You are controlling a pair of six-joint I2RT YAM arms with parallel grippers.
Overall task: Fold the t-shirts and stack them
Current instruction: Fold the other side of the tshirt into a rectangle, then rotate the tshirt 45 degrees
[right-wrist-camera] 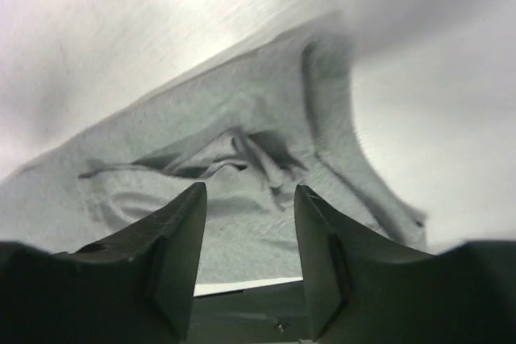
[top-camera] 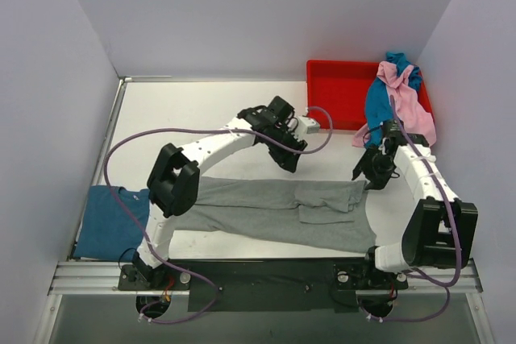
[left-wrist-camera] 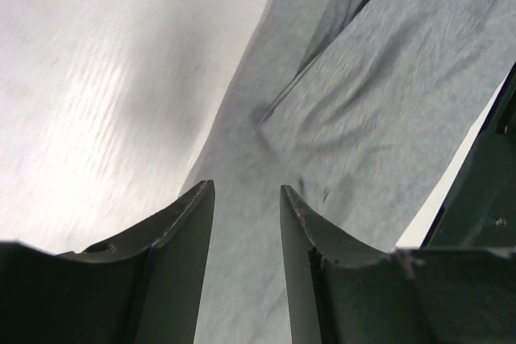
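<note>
Grey shirt point(top-camera: 274, 211), soft, light and limp, lies folded into a long band across the near worktop point(top-camera: 210, 110), with left hand point(top-camera: 290, 161) and right hand point(top-camera: 368, 176) both released and empty just above its far edge, whose corners seem the best places to pinch.

Left gripper point(left-wrist-camera: 246, 191): jaws stand apart with nothing between them, poised over the grey t-shirt point(left-wrist-camera: 387, 78). The shirt lies on the white table point(left-wrist-camera: 97, 78), creased, with one layer folded over another. Its long edge runs diagonally, with bare table beside it.
</note>
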